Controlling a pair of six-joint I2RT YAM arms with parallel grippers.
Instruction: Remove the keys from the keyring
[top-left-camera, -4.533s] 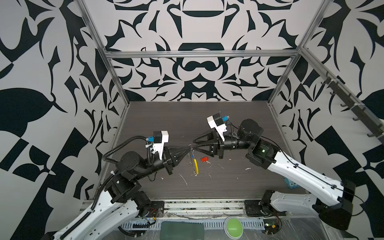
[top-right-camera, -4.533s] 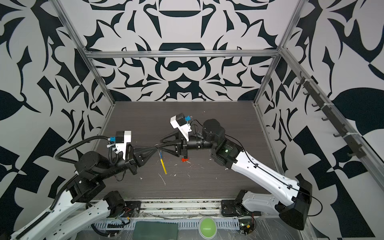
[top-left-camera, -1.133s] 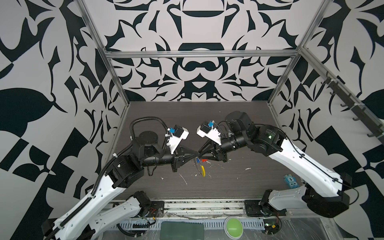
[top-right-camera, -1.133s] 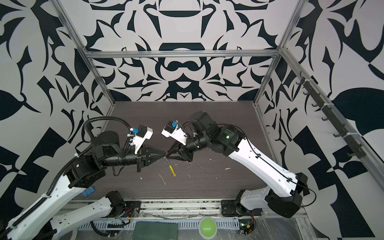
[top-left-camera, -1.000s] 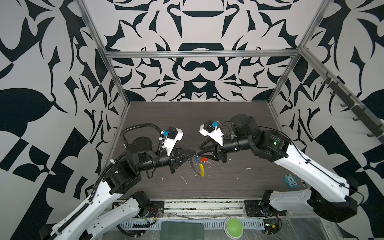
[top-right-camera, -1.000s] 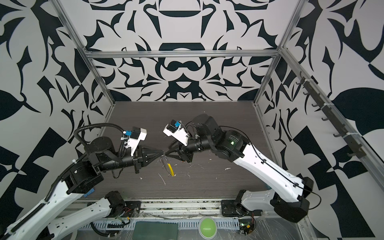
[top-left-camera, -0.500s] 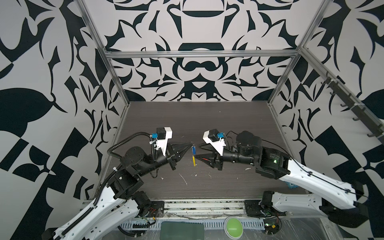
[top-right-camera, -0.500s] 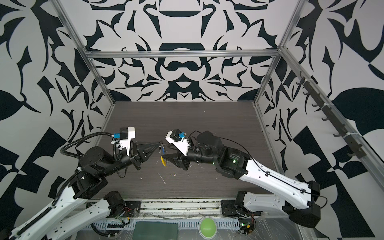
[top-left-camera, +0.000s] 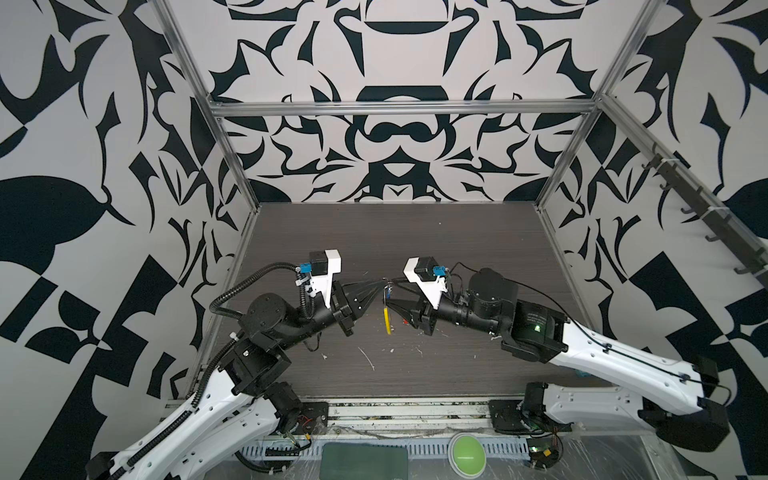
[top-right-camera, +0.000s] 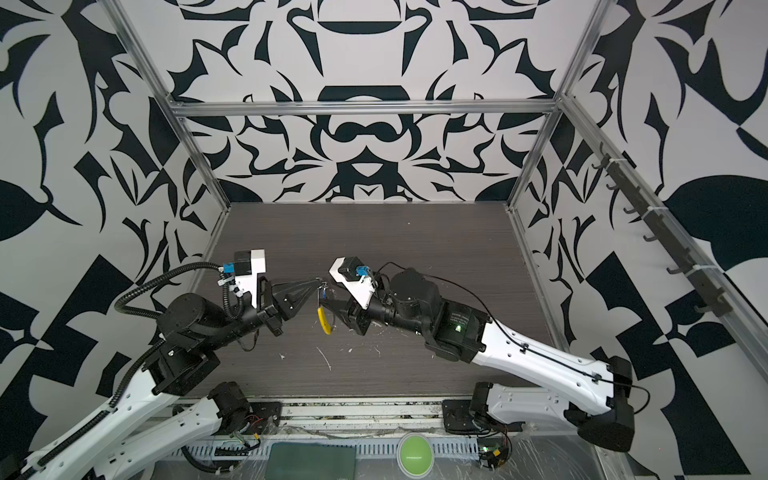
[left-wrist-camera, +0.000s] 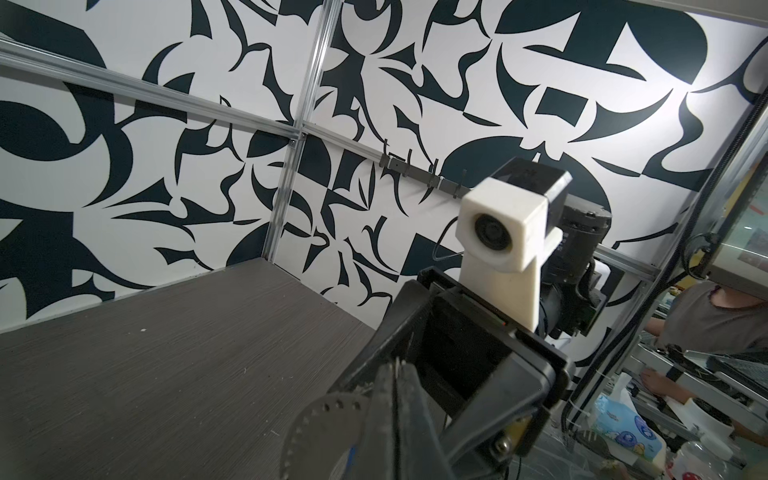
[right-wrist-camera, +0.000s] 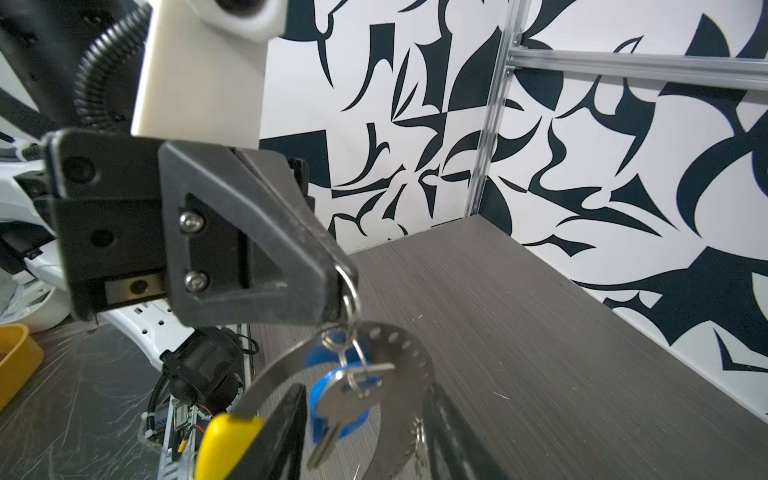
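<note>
Blue key: we see the blue-headed key (right-wrist-camera: 343, 399) hanging blade-down from a small wire ring (right-wrist-camera: 351, 291), in the air above the table (top-left-camera: 415, 232).
Keyring: the keyring (right-wrist-camera: 411, 374), a notched grey band, curves behind that key with its yellow sleeve (top-left-camera: 387, 319) lowest. In both top views it dangles between the two grippers.
Red key: a small red spot (top-left-camera: 404, 321) lies on the table under the right arm. We take it for the red-headed key, already off the ring, though it is too small to be sure.
Left gripper: the left gripper (right-wrist-camera: 343, 286) has its jaws pressed together on the small wire ring and carries the whole bunch.
Right gripper: the right gripper (top-left-camera: 393, 293) is spread, with one finger (right-wrist-camera: 286, 428) on each side of the blue-headed key and no contact that we can see.
Risk, slip: the hold is thin wire at the very tips, so a sideways tug from the right could pull it free and drop the bunch.
Risk, wrong catch: closing here could trap the band along with the key head, and the pull would then drag the keyring rather than free the key.
Risk, swing: the key hangs loose and may turn aside as the fingers close.
Containers: a yellow tub (right-wrist-camera: 14, 361) shows off the table in the right wrist view, and its inside is out of sight.
</note>
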